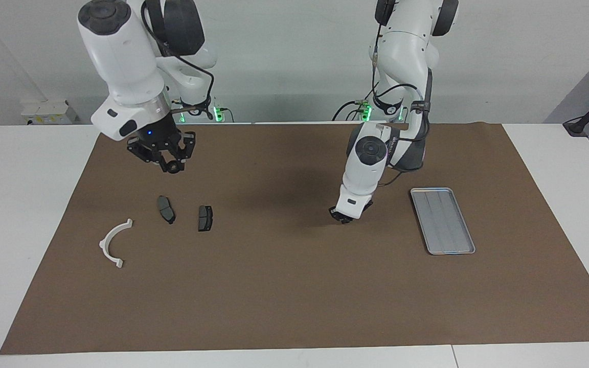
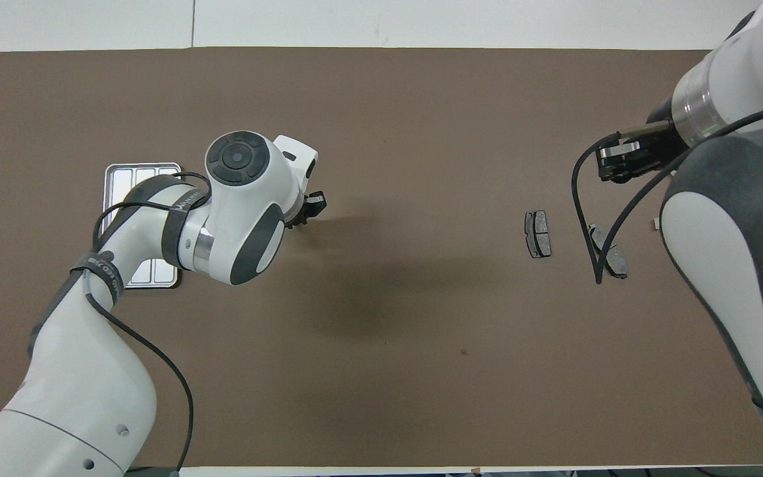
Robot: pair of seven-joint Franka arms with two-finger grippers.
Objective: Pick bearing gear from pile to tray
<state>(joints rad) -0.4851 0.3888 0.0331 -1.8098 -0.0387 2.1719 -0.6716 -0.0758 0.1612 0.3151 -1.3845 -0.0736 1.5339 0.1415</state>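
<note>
My two arms: glossy white rounded shells, dark grey bands at joints. Round dark grey cap on each wrist joint. Thin black cable loops loose along each forearm, held by black strap with pale lettering. Small screw holes dot shell near my left arm's base. My grippers black. Green lights glow at both bases.

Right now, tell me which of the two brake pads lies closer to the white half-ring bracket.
The brake pad toward the right arm's end of the table, lying askew. The other brake pad sits past it from the white half-ring bracket.
</note>
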